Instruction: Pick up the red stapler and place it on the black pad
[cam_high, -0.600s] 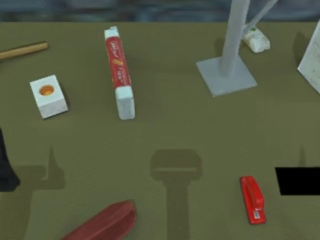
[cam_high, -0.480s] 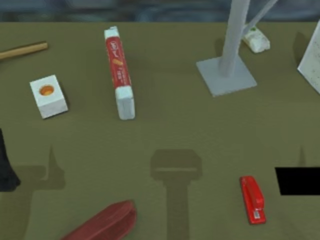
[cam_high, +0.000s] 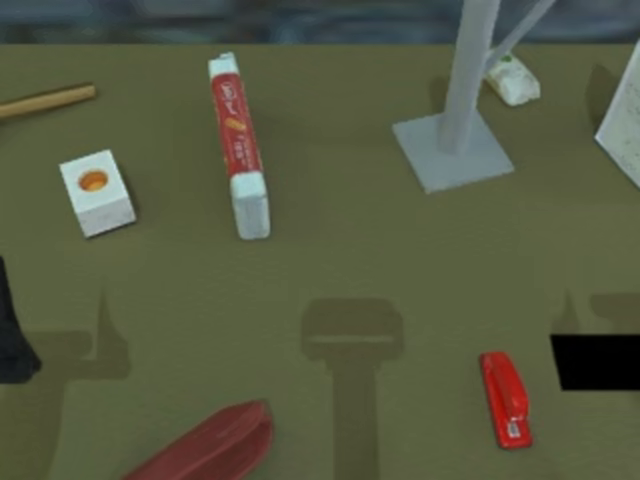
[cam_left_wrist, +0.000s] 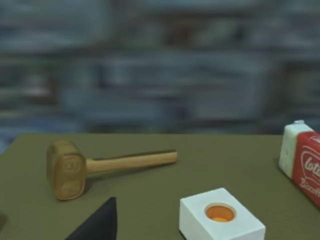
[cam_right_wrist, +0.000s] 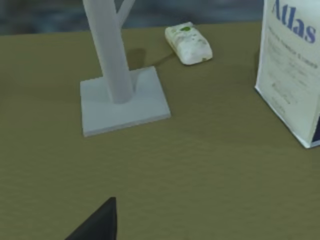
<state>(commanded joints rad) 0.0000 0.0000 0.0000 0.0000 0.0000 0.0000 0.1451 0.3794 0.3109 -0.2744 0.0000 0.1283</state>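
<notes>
The red stapler (cam_high: 505, 398) lies flat near the table's front right, with its white label toward the front edge. Just to its right, the black pad (cam_high: 595, 362) lies against the top view's right edge, a narrow gap of table between them. My left arm (cam_high: 10, 340) shows as a dark shape at the left edge. In the left wrist view only a dark tip of the left gripper (cam_left_wrist: 100, 225) shows, over bare table. The right gripper (cam_right_wrist: 102, 224) is outside the top view, and only a dark tip shows in its wrist view. Neither gripper holds anything visible.
A red-and-white box (cam_high: 238, 145), a white block with an orange hole (cam_high: 96, 192) and a wooden hammer (cam_high: 48, 100) lie at the back left. A grey stand (cam_high: 452, 148), a small white object (cam_high: 512, 80) and a white carton (cam_high: 622, 120) stand back right. A dark red leaf-shaped object (cam_high: 205, 445) lies at the front.
The shadow just behind the black pad has widened and spread to the left. None of the objects has moved, and the left arm has stayed still.
</notes>
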